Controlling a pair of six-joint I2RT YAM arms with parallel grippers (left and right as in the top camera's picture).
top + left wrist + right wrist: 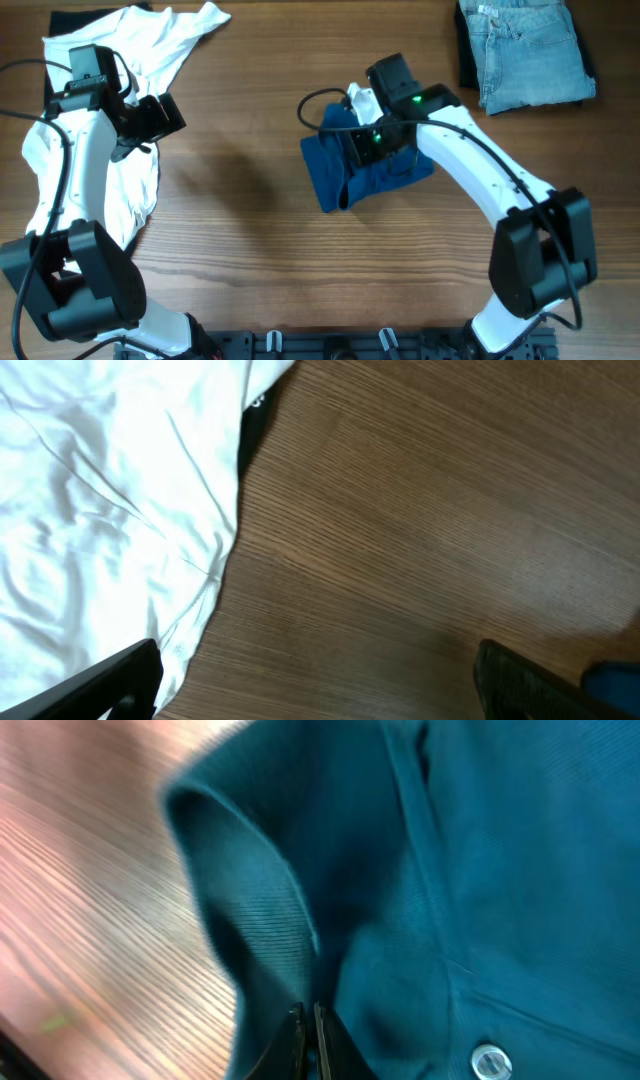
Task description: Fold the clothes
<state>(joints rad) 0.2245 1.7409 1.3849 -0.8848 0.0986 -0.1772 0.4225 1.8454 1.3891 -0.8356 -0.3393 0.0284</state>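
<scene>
- Right claw (308, 1028) is pinched tight on a fold of the blue shirt (340, 180), bunched near the middle of the table (250, 250).
- From that grip, most of the cloth trails toward 4 o'clock; it is too crumpled to show a clear long axis.
- Left claw (160, 118) gapes wide and empty, well apart at 9 o'clock, over the edge of the white shirt (130, 50).
- Right arm is plainly nearer, so flattening likely falls to it.

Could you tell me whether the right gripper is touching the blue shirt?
Touching: the right wrist view shows the right gripper shut on a fold of the blue shirt.
</scene>
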